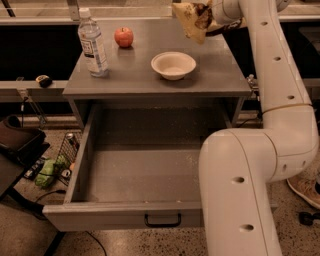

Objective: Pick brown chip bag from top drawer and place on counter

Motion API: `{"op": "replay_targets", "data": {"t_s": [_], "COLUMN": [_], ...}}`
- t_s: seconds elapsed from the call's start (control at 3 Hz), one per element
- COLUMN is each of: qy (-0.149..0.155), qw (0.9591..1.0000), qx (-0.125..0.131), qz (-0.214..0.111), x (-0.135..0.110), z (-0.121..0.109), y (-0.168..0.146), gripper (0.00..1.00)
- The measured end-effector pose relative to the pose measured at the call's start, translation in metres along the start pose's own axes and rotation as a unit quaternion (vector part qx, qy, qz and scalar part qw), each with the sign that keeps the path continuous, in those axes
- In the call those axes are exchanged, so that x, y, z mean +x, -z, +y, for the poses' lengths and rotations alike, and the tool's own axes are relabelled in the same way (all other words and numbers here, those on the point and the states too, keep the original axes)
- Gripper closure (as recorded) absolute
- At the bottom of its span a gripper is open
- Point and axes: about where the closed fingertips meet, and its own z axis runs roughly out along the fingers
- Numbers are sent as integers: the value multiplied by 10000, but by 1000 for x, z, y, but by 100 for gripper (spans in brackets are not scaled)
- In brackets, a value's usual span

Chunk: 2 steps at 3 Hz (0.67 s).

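Observation:
The brown chip bag (191,20) hangs in the air at the top of the camera view, above the back right part of the counter (140,82). It shows its cream and brown crinkled side. My gripper (209,14) is shut on the bag's right edge and holds it up, just behind and above the white bowl. The top drawer (120,216) is pulled fully open below the counter, and its speckled grey inside holds nothing. My white arm covers the drawer's right side.
On the counter stand a white bowl (173,65), a water bottle (93,44) at the left and a red apple (123,37) at the back. A wire basket (66,152) and a dark chair (17,145) sit on the floor to the left.

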Motion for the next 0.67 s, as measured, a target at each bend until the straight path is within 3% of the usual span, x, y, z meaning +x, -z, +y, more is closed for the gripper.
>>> {"op": "replay_targets", "data": {"t_s": [0.67], "qy": [-321], "qw": [9987], "qx": [387], "qz": [-130], "x": [-15], "z": [-2], "y": [-39], "gripper": [100]}}
